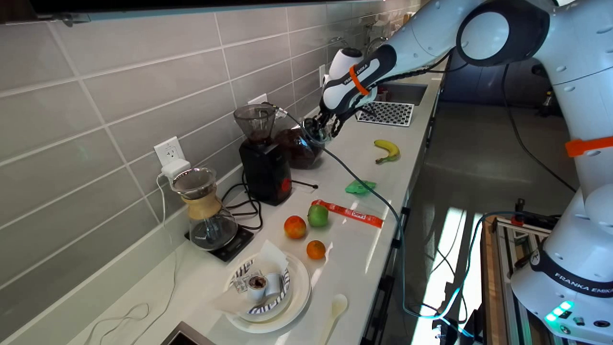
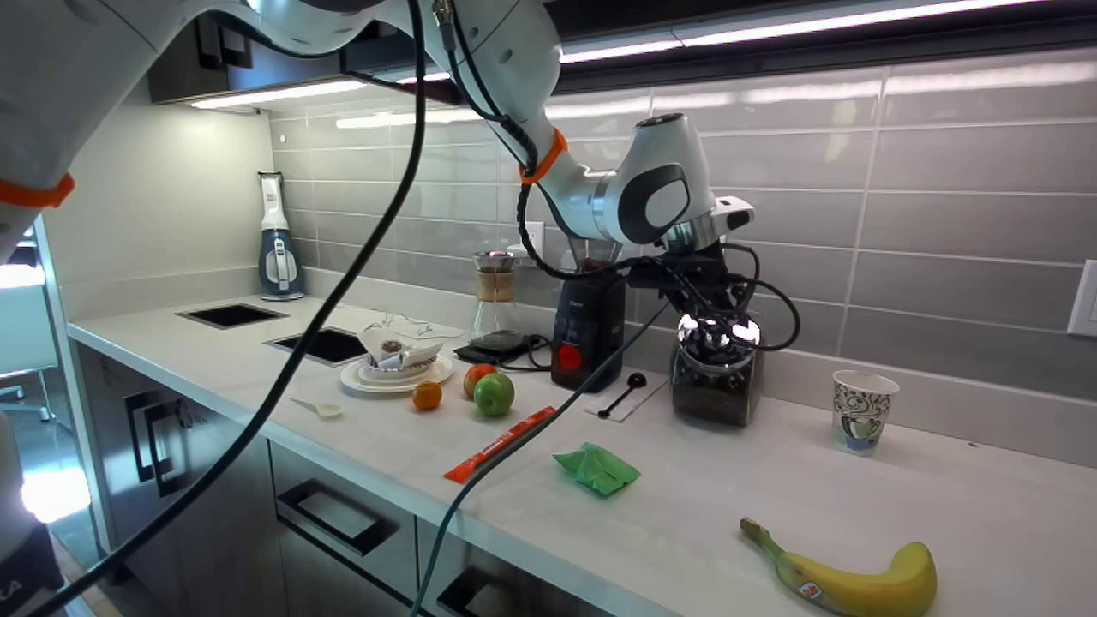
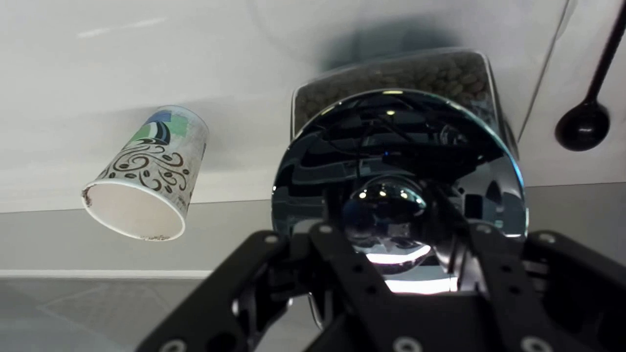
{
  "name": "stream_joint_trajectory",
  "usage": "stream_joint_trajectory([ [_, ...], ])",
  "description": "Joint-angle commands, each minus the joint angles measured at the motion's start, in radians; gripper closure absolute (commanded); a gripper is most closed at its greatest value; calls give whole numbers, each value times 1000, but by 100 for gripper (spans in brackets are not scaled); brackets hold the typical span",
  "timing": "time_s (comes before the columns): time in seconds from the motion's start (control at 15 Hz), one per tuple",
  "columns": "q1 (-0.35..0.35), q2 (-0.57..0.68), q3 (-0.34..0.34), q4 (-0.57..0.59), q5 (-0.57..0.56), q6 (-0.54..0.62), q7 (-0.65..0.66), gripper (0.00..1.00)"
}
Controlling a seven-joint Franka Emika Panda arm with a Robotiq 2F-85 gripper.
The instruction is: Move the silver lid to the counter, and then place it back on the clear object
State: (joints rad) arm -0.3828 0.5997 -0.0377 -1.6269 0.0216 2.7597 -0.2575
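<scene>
The silver lid [image 3: 391,129] is a mirror-bright dome with a round knob, seen from above in the wrist view. My gripper [image 3: 386,215] has its fingers on both sides of that knob and is shut on it. Under the lid is the clear object [image 2: 716,390], a squarish see-through jar of dark beans, upright on the pale counter [image 2: 677,523]. The lid covers the jar's mouth; whether it rests on the rim or hangs just above, I cannot tell. In an exterior view my arm and cables partly hide the lid, with the jar [image 1: 297,151] behind.
A patterned paper cup [image 3: 151,171] stands beside the jar. On the other side are a black grinder [image 2: 587,330] and a black scoop [image 2: 624,396]. A banana [image 1: 387,150] and a green packet [image 1: 359,187] lie toward the front edge. The tiled wall [image 2: 968,257] rises close behind.
</scene>
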Motion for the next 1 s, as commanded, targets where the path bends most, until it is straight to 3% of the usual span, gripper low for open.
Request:
stream_joint_trajectory([
  [0.0,11,-48,-21,-24,7,-33,10,80],
  [0.47,29,-72,-61,-28,-8,-57,36,80],
  [0.93,81,-142,-174,-20,-123,-345,87,80],
])
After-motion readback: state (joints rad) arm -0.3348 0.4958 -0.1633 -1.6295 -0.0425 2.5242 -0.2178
